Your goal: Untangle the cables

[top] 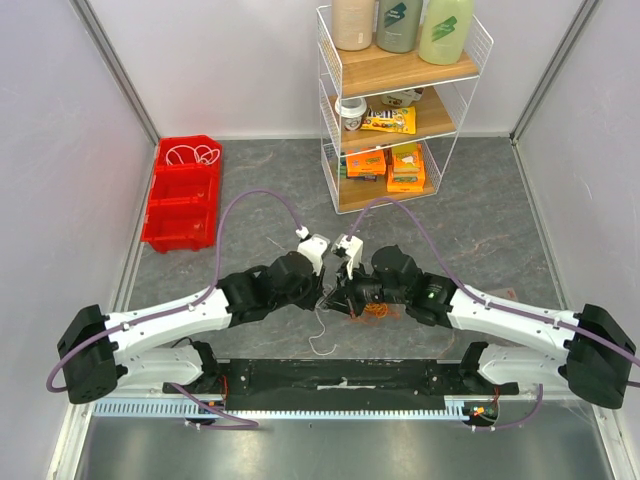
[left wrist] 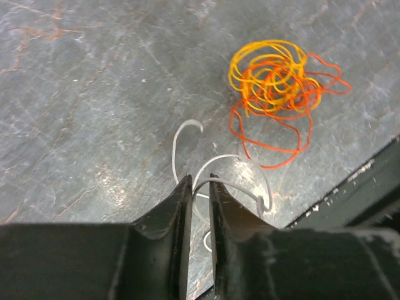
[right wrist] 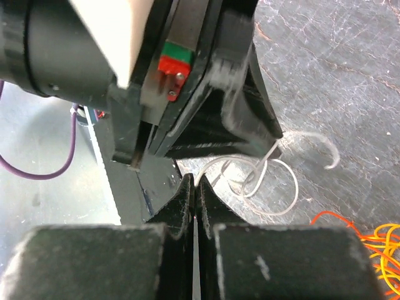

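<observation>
A white cable [left wrist: 232,159] hangs in loose loops above the grey tabletop; it also shows in the top view [top: 320,338] and the right wrist view [right wrist: 282,199]. My left gripper [left wrist: 200,182] is closing on the white cable, which arches out from between its tips. My right gripper [right wrist: 196,180] is shut on another stretch of the same cable, a short way from the left gripper's fingertips [right wrist: 274,139]. Both grippers meet near the table's front centre, left [top: 322,290] and right [top: 345,296]. An orange and yellow tangle [left wrist: 275,81] lies just beyond the white loops, apart from both grippers, and shows in the top view [top: 378,312].
Red bins [top: 180,210] stand at the back left, the far one holding a white cable coil [top: 192,155]. A wire shelf [top: 395,110] with bottles and boxes stands at the back. The black front rail [left wrist: 365,190] runs close to the white loops.
</observation>
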Motion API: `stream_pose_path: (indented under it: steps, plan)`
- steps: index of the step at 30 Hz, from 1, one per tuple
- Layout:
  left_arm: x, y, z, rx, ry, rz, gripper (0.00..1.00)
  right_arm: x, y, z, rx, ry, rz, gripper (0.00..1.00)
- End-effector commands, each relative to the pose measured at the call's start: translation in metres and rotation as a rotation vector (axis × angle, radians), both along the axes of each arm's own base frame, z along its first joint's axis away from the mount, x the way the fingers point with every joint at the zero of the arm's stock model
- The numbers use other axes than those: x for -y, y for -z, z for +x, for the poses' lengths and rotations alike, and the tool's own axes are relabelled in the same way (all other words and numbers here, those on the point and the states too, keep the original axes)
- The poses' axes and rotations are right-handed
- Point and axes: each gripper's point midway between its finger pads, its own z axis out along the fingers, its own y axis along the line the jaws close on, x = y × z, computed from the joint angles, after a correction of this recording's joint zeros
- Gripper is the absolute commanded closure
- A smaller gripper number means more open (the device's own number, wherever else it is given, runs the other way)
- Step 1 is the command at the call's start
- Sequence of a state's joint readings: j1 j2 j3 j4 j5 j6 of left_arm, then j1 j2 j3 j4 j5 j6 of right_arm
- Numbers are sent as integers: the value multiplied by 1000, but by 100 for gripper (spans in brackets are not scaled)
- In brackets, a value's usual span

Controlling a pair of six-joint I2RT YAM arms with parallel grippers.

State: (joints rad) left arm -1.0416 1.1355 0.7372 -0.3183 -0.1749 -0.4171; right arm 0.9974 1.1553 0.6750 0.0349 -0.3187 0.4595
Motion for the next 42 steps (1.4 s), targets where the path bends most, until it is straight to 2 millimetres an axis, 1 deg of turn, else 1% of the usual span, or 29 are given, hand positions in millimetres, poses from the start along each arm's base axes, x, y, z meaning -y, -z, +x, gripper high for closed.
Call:
stream_pose_path:
  steps: [1, 3, 5, 6, 7, 8, 9, 10, 12, 13, 16, 20, 23, 26, 29, 31, 33, 34, 37, 40, 41, 42]
  plan:
    - [-17, -13, 28, 113, -191, -5, 86, -7, -16, -2, -15, 1, 91, 100]
    - [-36, -11, 37, 114, -352, 19, 98, -7, -10, 2, -29, 40, 74, 100]
    - [-61, -7, 42, 113, -518, 66, 98, -4, -1, 20, -2, 177, 11, 100]
    - [-71, -6, 43, 115, -580, 75, 98, 0, 7, 28, 7, 263, -45, 100]
    - [-79, -6, 44, 112, -650, 61, 98, 5, 9, 42, 23, 382, -77, 100]
    - [-84, -7, 43, 115, -686, 50, 98, 15, 18, 49, 11, 483, -135, 100]
    - [-86, -10, 43, 121, -707, 29, 98, 21, 23, 56, 15, 574, -169, 100]
    - [-87, -12, 41, 123, -716, 7, 98, 27, 23, 65, 15, 672, -180, 100]
    - [-90, -16, 40, 124, -745, -32, 98, 36, 33, 74, 22, 797, -208, 100]
    - [-93, -18, 38, 122, -763, -50, 98, 39, 39, 78, 29, 842, -222, 100]
    - [-97, -17, 32, 105, -775, -74, 98, 46, 42, 93, 55, 973, -210, 95]
    - [-100, -18, 23, 81, -775, -118, 98, 52, 37, 109, 104, 1090, -189, 90]
    - [-100, -18, 16, 56, -769, -171, 98, 53, 35, 117, 128, 1146, -175, 86]
    - [-98, -24, 12, 47, -754, -221, 98, 55, 36, 122, 131, 1185, -160, 84]
    - [-97, -28, 9, 48, -726, -240, 98, 51, 36, 128, 128, 1176, -133, 85]
    - [-99, -29, 7, 49, -716, -247, 98, 56, 37, 132, 138, 1194, -141, 85]
    - [-104, -30, 5, 47, -720, -258, 99, 72, 40, 137, 146, 1241, -148, 84]
    - [-107, -32, 5, 50, -728, -268, 98, 81, 44, 140, 146, 1262, -157, 82]
    - [-119, -35, 2, 51, -762, -281, 98, 111, 46, 147, 156, 1323, -174, 71]
    - [-131, -43, 1, 69, -790, -288, 98, 143, 52, 154, 167, 1370, -219, 69]
    - [-134, -47, 1, 79, -789, -290, 98, 151, 54, 156, 169, 1363, -239, 69]
    - [-134, -52, 1, 86, -781, -300, 98, 156, 52, 159, 180, 1354, -239, 69]
